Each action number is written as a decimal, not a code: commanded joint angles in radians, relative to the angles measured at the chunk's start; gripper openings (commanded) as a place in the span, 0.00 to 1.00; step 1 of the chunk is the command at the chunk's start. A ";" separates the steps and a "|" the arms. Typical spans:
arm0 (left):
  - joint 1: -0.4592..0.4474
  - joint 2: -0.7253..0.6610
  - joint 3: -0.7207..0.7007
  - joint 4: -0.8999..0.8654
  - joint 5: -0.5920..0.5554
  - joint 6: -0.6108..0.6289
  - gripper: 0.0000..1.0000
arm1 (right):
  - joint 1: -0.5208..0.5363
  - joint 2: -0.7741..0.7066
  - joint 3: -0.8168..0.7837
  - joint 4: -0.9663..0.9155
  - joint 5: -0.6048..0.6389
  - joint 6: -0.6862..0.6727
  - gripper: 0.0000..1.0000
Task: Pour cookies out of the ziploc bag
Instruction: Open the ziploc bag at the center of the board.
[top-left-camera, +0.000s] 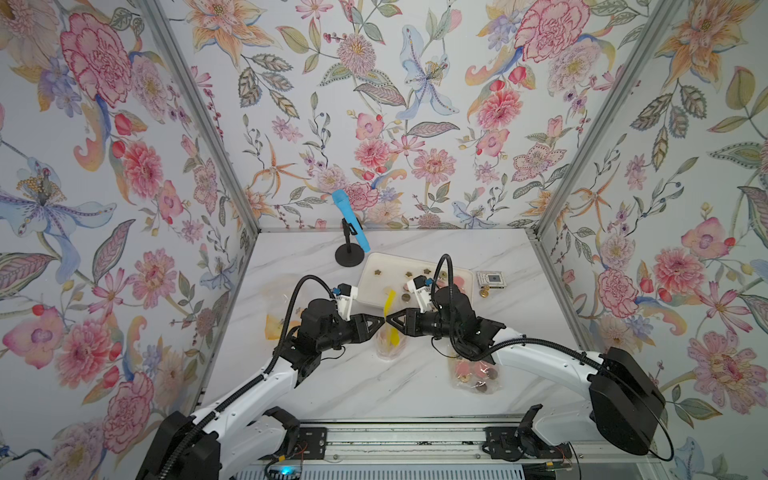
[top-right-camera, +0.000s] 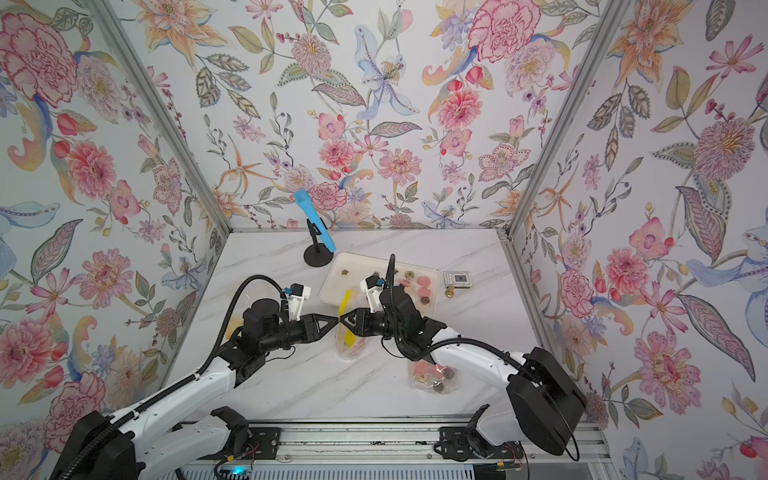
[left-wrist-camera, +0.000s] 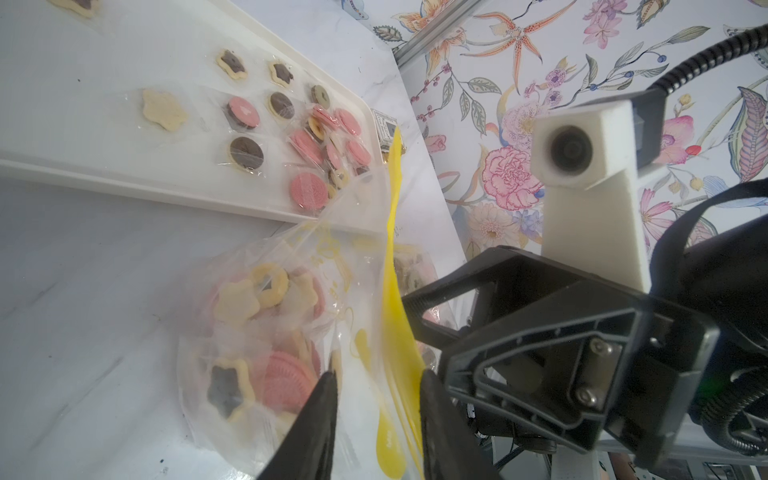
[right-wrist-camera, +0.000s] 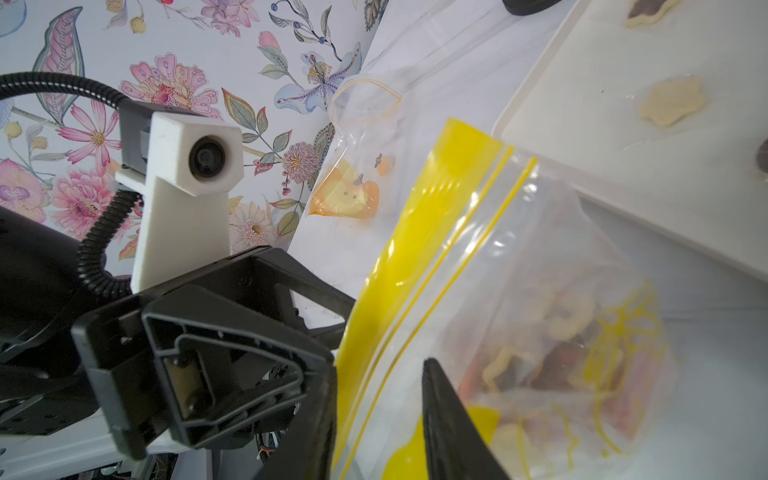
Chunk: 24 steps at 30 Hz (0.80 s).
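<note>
The ziploc bag is clear with a yellow zip strip that stands up at mid-table, just in front of the white tray. Inside it lie pink, beige and dark cookies. More cookies are scattered on the tray. My left gripper and right gripper meet tip to tip at the bag's top. In the left wrist view the left gripper has its jaws apart, with the strip and film between them. In the right wrist view the right gripper stands the same way, with one finger against the strip.
A blue microphone on a black stand is behind the tray. A second clear bag of cookies lies under my right arm. A nearly flat bag with orange print lies at the left. A small box sits right of the tray.
</note>
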 joint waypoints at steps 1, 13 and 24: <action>-0.009 -0.001 0.026 -0.006 0.001 0.009 0.36 | 0.010 -0.007 0.019 -0.014 0.019 -0.024 0.35; -0.008 0.004 0.028 -0.012 -0.005 0.013 0.36 | 0.023 -0.030 0.046 -0.050 0.053 -0.046 0.44; -0.008 0.006 0.038 -0.042 -0.008 0.033 0.34 | 0.021 0.002 0.083 -0.077 0.067 -0.052 0.48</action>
